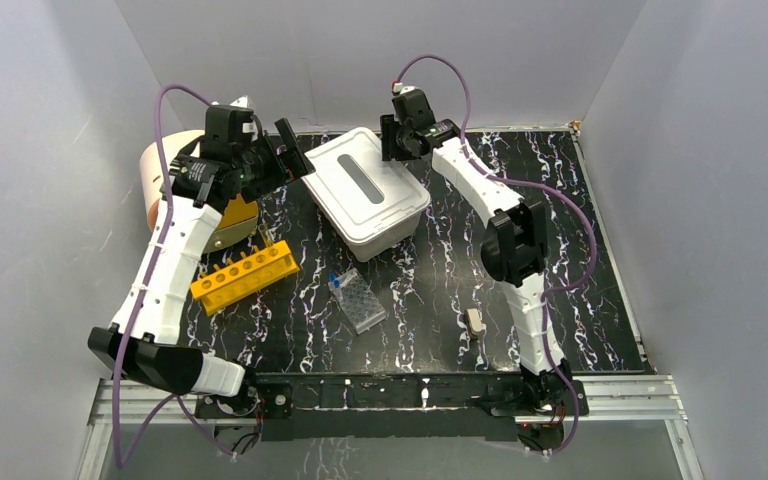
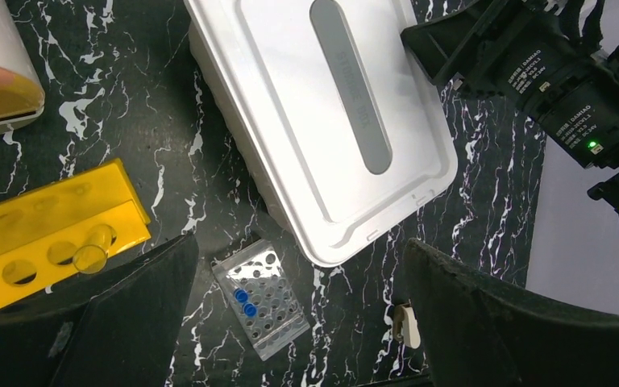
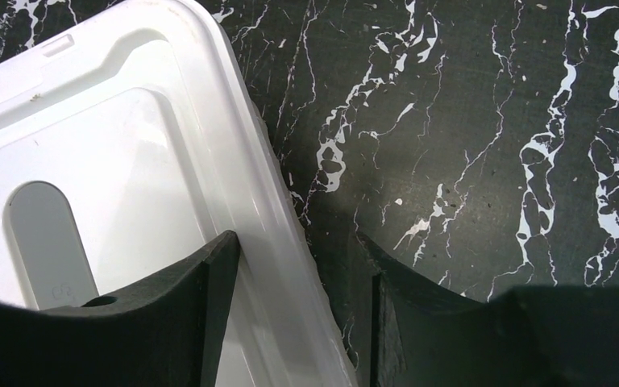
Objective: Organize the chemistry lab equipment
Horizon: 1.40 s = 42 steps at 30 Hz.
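The yellow six-hole tube rack (image 1: 245,275) lies left of centre and shows in the left wrist view (image 2: 44,234). The clear well tray (image 1: 358,302) with two blue caps lies mid-table, also seen in the left wrist view (image 2: 260,298). A small wooden clamp (image 1: 474,322) lies to the right of the tray, partly hidden behind a finger in the left wrist view (image 2: 405,324). My left gripper (image 1: 293,150) is open and empty, high above the table (image 2: 300,242). My right gripper (image 1: 391,140) is open (image 3: 298,318) and straddles the tub lid's rim (image 3: 278,266). The beaker, wire stand, triangle and rod are out of view.
The beige tub with its white grey-slotted lid (image 1: 368,190) stands at the back centre. A round white and orange container (image 1: 155,175) sits at the far left behind the left arm. A yellowish item (image 1: 230,225) lies under the left arm. Grey walls enclose the table.
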### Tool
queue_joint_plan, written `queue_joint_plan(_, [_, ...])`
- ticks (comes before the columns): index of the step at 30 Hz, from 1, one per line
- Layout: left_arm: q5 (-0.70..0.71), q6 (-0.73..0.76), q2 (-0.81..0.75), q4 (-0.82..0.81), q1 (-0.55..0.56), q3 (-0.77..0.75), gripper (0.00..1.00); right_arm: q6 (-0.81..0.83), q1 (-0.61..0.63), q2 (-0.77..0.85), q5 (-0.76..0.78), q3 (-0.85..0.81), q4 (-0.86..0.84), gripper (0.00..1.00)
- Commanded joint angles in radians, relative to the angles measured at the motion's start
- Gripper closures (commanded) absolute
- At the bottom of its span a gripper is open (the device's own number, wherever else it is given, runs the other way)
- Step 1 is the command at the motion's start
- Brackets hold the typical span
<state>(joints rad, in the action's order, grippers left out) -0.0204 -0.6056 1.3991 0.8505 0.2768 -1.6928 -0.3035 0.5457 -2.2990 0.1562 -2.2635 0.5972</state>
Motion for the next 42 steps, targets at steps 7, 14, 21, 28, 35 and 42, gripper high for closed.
queue_joint_plan(7, [0.030, 0.035, -0.118, 0.044, -0.006, -0.034, 0.02, 0.050, 0.003, 0.179, -0.024, -0.069, 0.041, 0.23])
queue_joint_plan(14, [0.075, 0.039, -0.224, 0.091, -0.007, -0.081, 0.02, 0.000, 0.003, 0.537, 0.008, 0.331, 0.021, 0.01])
queue_joint_plan(21, [0.203, 0.065, -0.350, 0.239, -0.005, -0.097, 0.02, -0.029, 0.002, 0.957, 0.180, 0.689, 0.061, 0.01])
queue_joint_plan(28, [0.289, 0.096, -0.418, 0.336, -0.006, -0.141, 0.02, 0.015, 0.003, 1.295, 0.355, 0.831, 0.069, 0.01])
queue_joint_plan(35, [0.350, 0.094, -0.372, 0.477, -0.006, -0.325, 0.02, 0.049, 0.003, 1.471, 0.412, 0.825, 0.097, 0.01])
queue_joint_plan(42, [0.351, 0.105, -0.394, 0.498, -0.006, -0.382, 0.02, 0.067, 0.003, 1.527, 0.393, 0.827, 0.125, 0.01])
